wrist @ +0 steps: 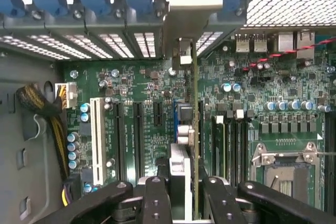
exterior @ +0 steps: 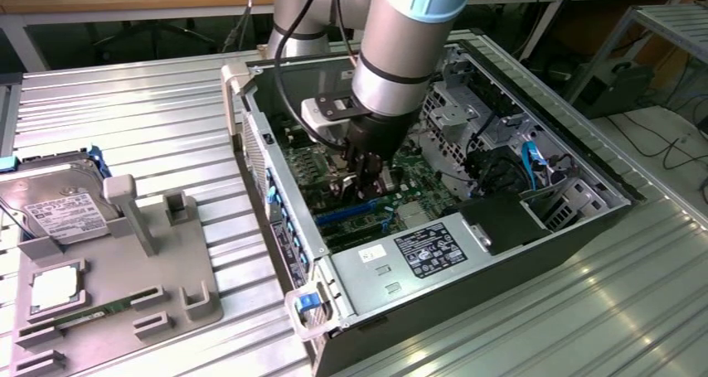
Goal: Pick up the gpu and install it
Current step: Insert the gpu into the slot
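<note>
Gripper (wrist: pixel 181 187) clenched on gpu (wrist: pixel 195 129), held edge-on over motherboard (wrist: pixel 147 124) inside computer case (exterior: pixel 575 157).

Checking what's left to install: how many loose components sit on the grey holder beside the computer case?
3. A hard drive at the holder's far end, a pale square chip nearer the camera, and a green memory stick nearest. The holder's cropped edge may hide more.
</note>
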You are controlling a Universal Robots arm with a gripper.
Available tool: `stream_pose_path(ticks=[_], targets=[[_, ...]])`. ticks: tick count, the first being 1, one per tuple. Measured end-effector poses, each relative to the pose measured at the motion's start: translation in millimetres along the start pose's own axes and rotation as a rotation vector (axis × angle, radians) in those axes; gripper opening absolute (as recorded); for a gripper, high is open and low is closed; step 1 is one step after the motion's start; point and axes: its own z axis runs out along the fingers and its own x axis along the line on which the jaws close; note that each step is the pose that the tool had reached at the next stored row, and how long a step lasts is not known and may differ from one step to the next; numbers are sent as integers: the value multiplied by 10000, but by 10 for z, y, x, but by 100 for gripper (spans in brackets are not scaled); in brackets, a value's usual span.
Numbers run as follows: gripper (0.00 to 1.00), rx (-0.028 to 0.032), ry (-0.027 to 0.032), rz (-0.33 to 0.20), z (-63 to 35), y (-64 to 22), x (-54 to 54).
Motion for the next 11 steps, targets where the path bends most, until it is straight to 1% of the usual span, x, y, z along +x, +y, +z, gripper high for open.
stream_pose_path(ticks=[3,4,7,11], targets=[[29,-1,1,0,11,9,0],[29,-10,2,0,12,10,0],[29,-64,1,3,16,11,0],[29,-77,1,2,20,10,1]])
